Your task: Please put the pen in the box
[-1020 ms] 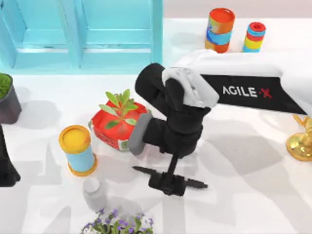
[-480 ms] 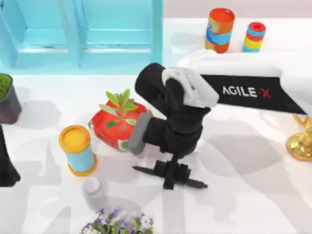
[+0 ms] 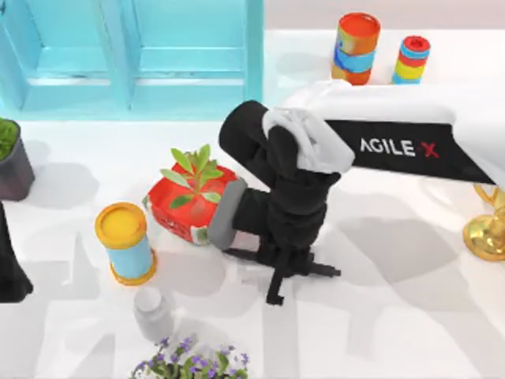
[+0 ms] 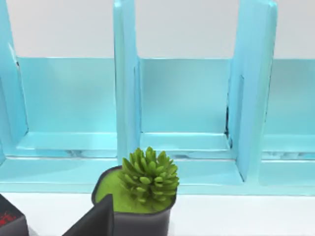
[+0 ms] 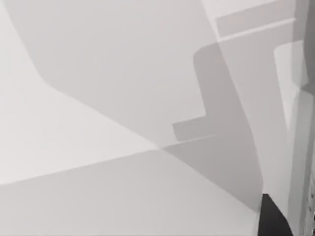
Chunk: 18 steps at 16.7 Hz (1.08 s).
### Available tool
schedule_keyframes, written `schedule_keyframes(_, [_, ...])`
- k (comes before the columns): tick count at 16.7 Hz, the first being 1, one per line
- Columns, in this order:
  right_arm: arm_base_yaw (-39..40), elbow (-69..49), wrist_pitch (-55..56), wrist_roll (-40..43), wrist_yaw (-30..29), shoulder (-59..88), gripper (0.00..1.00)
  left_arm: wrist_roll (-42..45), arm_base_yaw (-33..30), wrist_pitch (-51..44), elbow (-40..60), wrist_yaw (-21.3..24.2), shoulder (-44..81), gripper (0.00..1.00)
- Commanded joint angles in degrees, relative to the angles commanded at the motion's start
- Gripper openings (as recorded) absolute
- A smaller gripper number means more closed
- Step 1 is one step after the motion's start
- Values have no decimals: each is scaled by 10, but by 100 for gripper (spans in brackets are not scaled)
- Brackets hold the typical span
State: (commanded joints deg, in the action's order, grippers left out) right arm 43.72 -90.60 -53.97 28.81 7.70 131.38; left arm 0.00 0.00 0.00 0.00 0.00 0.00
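Note:
The pen [image 3: 326,271] is a slim dark stick lying level just above the white table, in front of the red pot. My right gripper [image 3: 284,268] points down from the black wrist and is shut on the pen's middle, so both pen ends stick out sideways. The box [image 3: 134,63] is the light-blue, open-compartment unit at the table's back left; its compartments [image 4: 184,98] also face the left wrist view. My left arm [image 3: 8,268] stays parked at the left edge.
A red pot with a green plant [image 3: 189,197] stands just left of the right gripper. A yellow-lidded blue can [image 3: 125,241], a white bottle [image 3: 151,312] and purple flowers [image 3: 189,365] sit front left. A dark pot with a succulent [image 4: 142,191], striped cans [image 3: 357,47] and a golden object [image 3: 488,229] line the edges.
The right gripper has closed on the pen and risen with it; the pen now sits higher in the top view and closer under the wrist. The left arm has not moved.

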Motion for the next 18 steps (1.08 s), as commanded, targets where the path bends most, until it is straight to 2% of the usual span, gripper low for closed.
schedule_keyframes(4, [0, 0, 0, 0, 0, 0, 0, 0, 0, 0, 0, 0, 0, 100])
schedule_keyframes(5, [-11, -15, -7, 12, -37, -37, 0, 0, 0, 0, 0, 0, 0, 100])
schedule_keyframes(7, [-11, -23, -16, 13, -36, -40, 0, 0, 0, 0, 0, 0, 0, 100])
schedule_keyframes(15, [-12, -153, -190, 14, -35, -78, 0, 0, 0, 0, 0, 0, 0, 100])
schedule_keyframes(18, [-13, -170, -210, 14, -37, -85, 0, 0, 0, 0, 0, 0, 0, 100])
